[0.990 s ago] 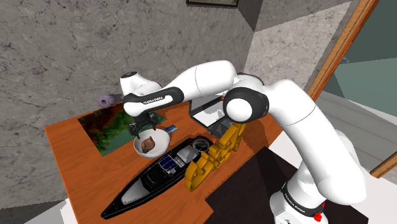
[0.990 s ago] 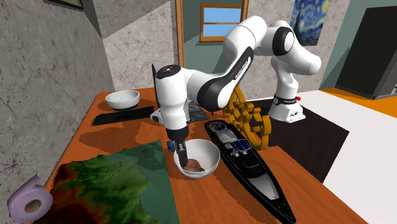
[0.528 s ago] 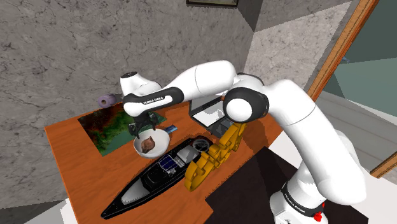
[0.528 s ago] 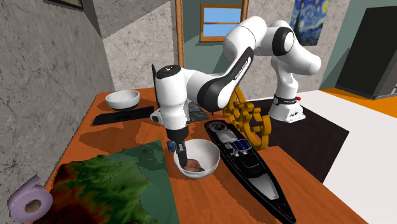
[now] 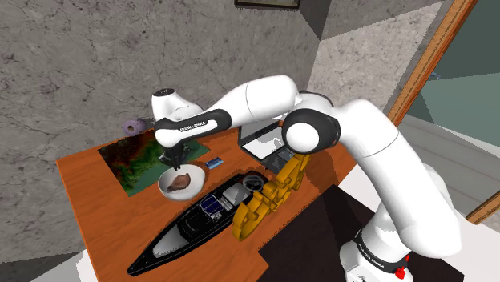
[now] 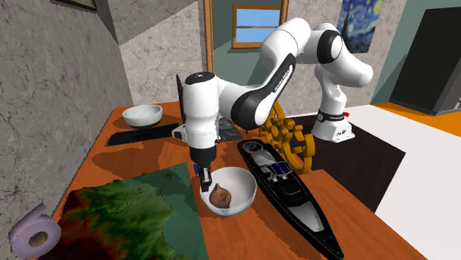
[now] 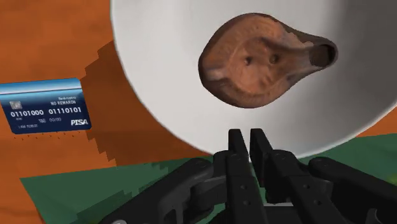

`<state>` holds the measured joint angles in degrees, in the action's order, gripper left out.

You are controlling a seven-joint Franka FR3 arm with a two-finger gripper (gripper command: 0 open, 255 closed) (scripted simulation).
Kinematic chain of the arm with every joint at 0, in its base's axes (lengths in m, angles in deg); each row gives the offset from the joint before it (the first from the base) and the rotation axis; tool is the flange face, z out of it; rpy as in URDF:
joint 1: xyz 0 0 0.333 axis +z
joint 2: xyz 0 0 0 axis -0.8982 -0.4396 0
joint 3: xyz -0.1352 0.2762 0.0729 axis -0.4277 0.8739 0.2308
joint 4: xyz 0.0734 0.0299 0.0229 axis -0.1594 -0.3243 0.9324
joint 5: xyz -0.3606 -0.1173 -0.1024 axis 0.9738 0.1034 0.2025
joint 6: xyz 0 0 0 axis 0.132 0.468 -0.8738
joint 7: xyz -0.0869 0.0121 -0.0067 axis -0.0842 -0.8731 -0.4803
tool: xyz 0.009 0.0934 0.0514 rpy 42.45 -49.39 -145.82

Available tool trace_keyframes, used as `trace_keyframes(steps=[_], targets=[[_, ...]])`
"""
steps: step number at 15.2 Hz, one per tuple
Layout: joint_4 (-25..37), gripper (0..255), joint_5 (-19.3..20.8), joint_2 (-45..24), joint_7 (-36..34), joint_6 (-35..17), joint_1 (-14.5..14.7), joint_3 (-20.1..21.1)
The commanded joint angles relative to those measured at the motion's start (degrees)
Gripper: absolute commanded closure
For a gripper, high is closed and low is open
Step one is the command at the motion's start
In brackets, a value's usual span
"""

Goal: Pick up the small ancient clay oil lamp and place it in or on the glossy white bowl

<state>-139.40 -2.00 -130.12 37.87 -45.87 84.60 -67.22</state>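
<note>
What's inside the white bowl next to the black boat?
A brown oil lamp lies in the bowl, with nothing else visible inside. The bowl's bottom right under the lamp is covered.

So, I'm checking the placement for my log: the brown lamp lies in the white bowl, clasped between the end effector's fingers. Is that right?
Not quite. The brown lamp does lie in the white bowl, but it is not clasped. In the wrist view the end effector has its fingers together on nothing, short of the lamp, which lies free.
</note>
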Motion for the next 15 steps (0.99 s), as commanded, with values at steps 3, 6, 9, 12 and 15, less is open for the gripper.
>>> trace_keyframes(steps=[3, 6, 9, 12, 15], targets=[[0.96, 255, 0.61, -0.91, 0.02, 8.21, 0.19, -0.91], [0.51, 0, 0.52, 0.42, 0.07, 3.86, 0.17, -0.60], [-23.24, 0, 9.01, 12.02, 4.96, -15.40, 3.12, -1.46], [-40.97, 0, 21.46, 19.18, 5.77, -33.55, 7.22, -5.34], [-39.61, 0, 21.80, 16.91, 5.54, -34.54, 7.22, -5.75]])
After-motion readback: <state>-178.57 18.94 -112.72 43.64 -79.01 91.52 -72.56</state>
